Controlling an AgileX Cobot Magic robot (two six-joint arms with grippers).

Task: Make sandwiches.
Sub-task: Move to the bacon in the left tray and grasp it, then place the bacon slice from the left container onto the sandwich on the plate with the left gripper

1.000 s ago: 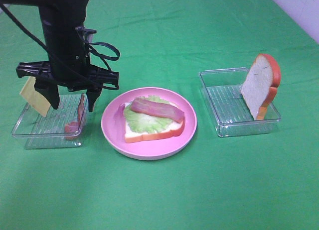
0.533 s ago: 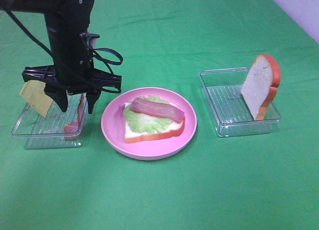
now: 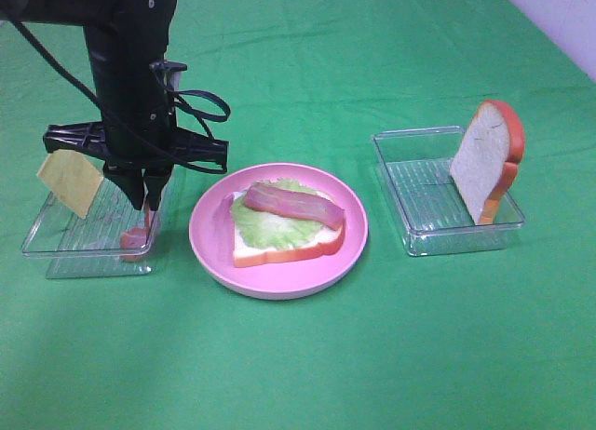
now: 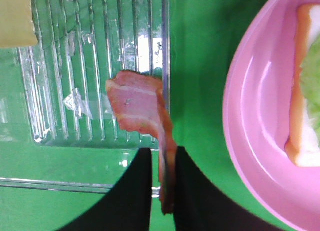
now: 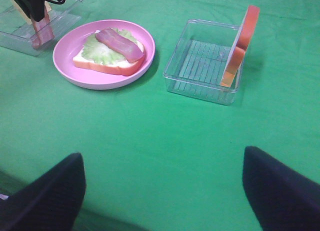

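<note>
On the pink plate [image 3: 210,248] lies a bread slice [image 3: 279,253] topped with lettuce [image 3: 265,227] and one bacon strip [image 3: 293,205]. My left gripper [image 3: 149,203] is shut on a second bacon strip [image 4: 145,116] that stands against the right wall of the left clear tray [image 3: 56,253]. A yellow cheese square [image 3: 70,181] leans at that tray's left end. The second bread slice [image 3: 486,160] stands upright in the right clear tray [image 3: 419,193]. My right gripper [image 5: 160,191] is open and empty, held high off to the right, far from the food.
Green cloth [image 3: 372,356] covers the table. A pale wall shows at the far right corner [image 3: 568,11]. The left arm's black body and cables [image 3: 130,67] rise above the left tray.
My left gripper has come down into the left tray and its fingers have closed on the standing bacon strip. Nothing else has moved.
</note>
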